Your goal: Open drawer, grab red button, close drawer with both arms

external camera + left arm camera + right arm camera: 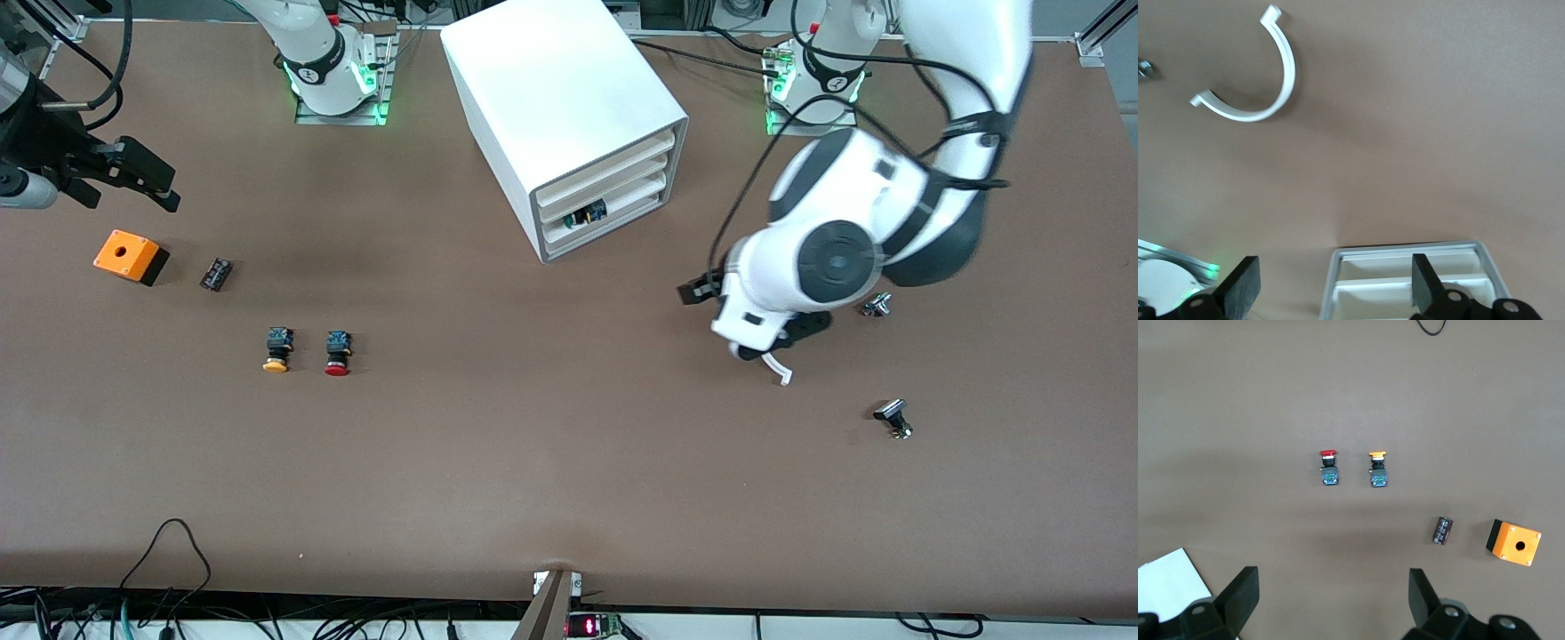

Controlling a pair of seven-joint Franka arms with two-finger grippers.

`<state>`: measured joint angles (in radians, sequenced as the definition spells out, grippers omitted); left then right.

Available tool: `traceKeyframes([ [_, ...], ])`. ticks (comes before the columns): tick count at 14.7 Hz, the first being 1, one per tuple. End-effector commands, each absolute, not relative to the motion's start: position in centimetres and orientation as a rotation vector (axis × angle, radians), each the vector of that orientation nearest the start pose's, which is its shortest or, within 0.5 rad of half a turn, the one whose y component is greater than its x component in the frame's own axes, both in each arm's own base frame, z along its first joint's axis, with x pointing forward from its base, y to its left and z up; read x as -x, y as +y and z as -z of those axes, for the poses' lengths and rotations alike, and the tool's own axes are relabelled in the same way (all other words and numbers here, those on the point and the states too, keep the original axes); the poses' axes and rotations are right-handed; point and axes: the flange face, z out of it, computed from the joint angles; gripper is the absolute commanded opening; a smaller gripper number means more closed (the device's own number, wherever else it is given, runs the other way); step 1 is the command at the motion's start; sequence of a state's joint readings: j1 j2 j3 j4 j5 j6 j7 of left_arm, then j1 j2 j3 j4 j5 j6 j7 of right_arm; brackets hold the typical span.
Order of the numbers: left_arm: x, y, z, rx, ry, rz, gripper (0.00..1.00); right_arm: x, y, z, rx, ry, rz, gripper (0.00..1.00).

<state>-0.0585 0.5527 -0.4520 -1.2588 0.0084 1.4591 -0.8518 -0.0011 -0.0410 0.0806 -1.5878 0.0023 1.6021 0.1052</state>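
Cabinet: big white box cabinet (569, 107), standing on the brown table (569, 462) between the two arm bases, with three shallow cream-white drawers in its front.
Drawer: the middle drawer (606, 190) sits flush with the other two, so not yet pulled out.
Cabinet contents: a small dark and blue part (587, 214) shows at the bottom drawer's front; I cannot tell whether it lies inside or sticks out. The insides of all three drawers are hidden.
Left gripper: left gripper (711, 289) hangs over the table in front of the cabinet, toward the left arm's end, fingers spread wide and holding nothing.
Right gripper: right gripper (133, 178) is up over the table at the right arm's end, near the orange box, fingers apart and empty; this arm waits.
Orange box: orange box with a round hole on a black base (130, 256), nothing seen in the hole.
White clip: curved white plastic strip (1255, 80) lying on the table just below the left gripper.
Button: small push button with a red mushroom cap and black-and-blue body (337, 352), on its side on the open table, just beside its yellow-capped twin (276, 349).
Progress: judged at the start; opening, grabbing and closing all remain.
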Motion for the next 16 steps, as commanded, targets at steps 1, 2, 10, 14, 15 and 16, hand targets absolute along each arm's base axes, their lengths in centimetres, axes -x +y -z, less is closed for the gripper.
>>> traceKeyframes([
  [1, -62.8, -22.3, -47.9, 3.071, -0.413, -0.577, 1.0, -53.9, 4.1, -65.1, 3.142, -0.038, 0.104, 0.99],
  [2, -63.1, -21.0, -48.7, 3.079, -0.385, -0.583, 1.0, -53.9, 4.1, -65.1, 3.142, -0.031, 0.104, 0.99],
  [10, -62.8, -13.4, -57.0, 3.052, 0.057, -0.379, 1.0, -54.0, 4.1, -65.1, 3.141, -0.014, 0.114, 0.99],
  [14, -61.6, -9.6, -58.6, 3.054, 0.228, -0.229, 1.0, -54.0, 4.2, -65.2, 3.139, -0.012, 0.118, 0.99],
  [15, -60.8, -8.4, -58.4, 3.095, 0.21, -0.199, 1.0, -54.0, 4.1, -65.3, 3.141, -0.012, 0.118, 0.99],
  [16, -59.7, -7.0, -58.5, 3.132, 0.149, -0.175, 1.0, -54.0, 4.1, -65.3, 3.141, -0.014, 0.118, 0.99],
])
